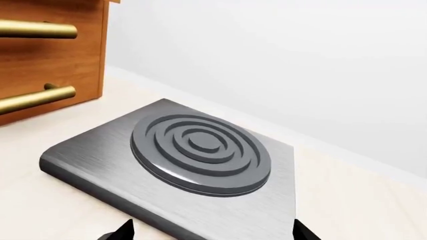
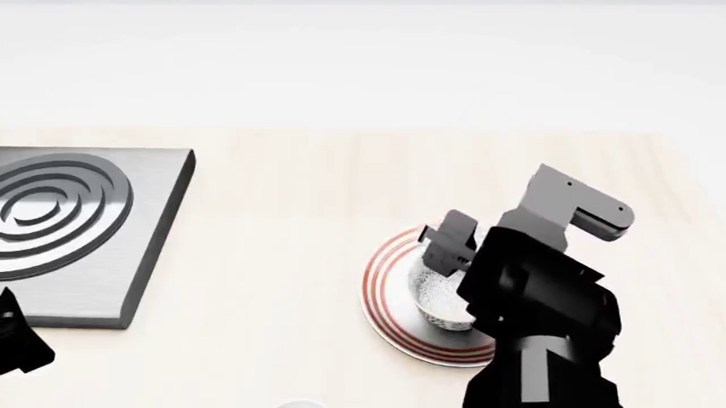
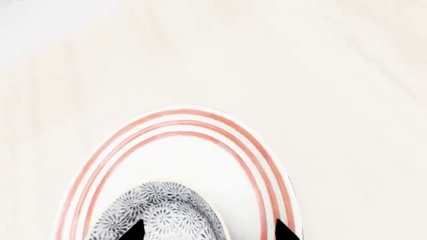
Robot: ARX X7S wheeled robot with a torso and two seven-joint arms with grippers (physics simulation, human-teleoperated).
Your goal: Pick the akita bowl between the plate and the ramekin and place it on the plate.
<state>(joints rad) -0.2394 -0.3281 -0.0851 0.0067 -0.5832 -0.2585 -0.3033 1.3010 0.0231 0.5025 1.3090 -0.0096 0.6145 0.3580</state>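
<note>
One step left: left gripper [image 1: 210, 231] idles, fingers spread in front of the stove plate [image 1: 200, 147]. Centre-right in head view, akita bowl [image 2: 437, 297] sits over the plate [image 2: 383, 280]; your right gripper [image 3: 208, 231] fingers straddle it wide, so retract.

The grey-speckled akita bowl [image 2: 437, 297] sits upright on the red-ringed white plate [image 2: 386, 280]

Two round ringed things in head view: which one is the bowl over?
The white plate with thin red rim rings, under the right end effector. The speckled akita bowl is over it, not the grey ridged burner disc.
</note>
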